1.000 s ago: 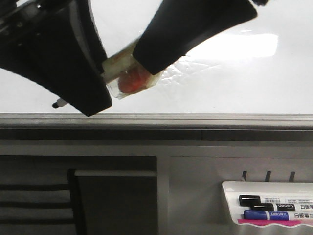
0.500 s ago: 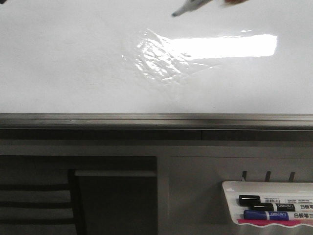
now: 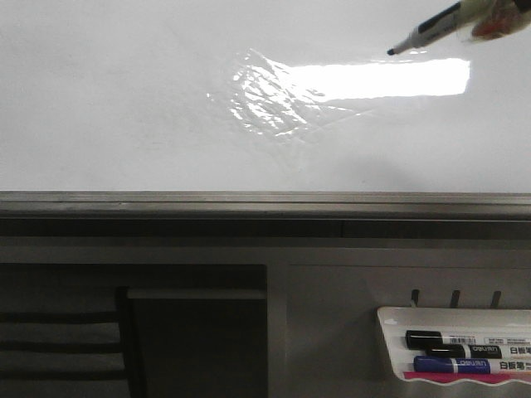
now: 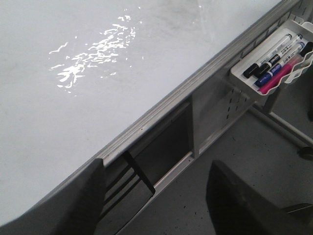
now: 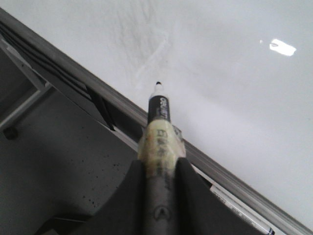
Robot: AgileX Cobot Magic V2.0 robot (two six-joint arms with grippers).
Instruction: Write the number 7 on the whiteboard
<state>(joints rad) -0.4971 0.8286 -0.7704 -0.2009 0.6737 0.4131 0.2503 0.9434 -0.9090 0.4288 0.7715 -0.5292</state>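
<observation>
1. Overhead, the whiteboard (image 3: 124, 99) fills the upper part of the front view – glossy white, with a grey metal edge rail (image 3: 265, 201) along its near side and a wrinkled shiny film patch (image 3: 270, 99) catching a bright bar of light.
2. A black-tipped marker (image 3: 427, 31) enters at the top right corner of that view, its tip pointing down-left just above the bright reflection; whether the tip touches the board I cannot tell.
3. The right wrist view shows the right gripper (image 5: 159, 169) clamped on this marker (image 5: 159, 122): both dark fingers (image 5: 132, 188) press a section of the barrel wrapped in yellowish tape, and the black cap end with its small nib sticks out toward the board surface.
4. The left gripper (image 4: 156, 205) holds nothing – its two dark fingers (image 4: 83, 196) stand wide apart, off the board on the near side of the rail, over the floor.
5. No stroke of the number 7 is visible on the board in any view; the surface reads as plain white with faint smudges.
6. A small white marker tray (image 3: 390, 319) hangs on the frame below the rail at the lower right, holding two black pens (image 3: 452, 340), a blue pen (image 3: 452, 364) and something pink at its front edge.
</observation>
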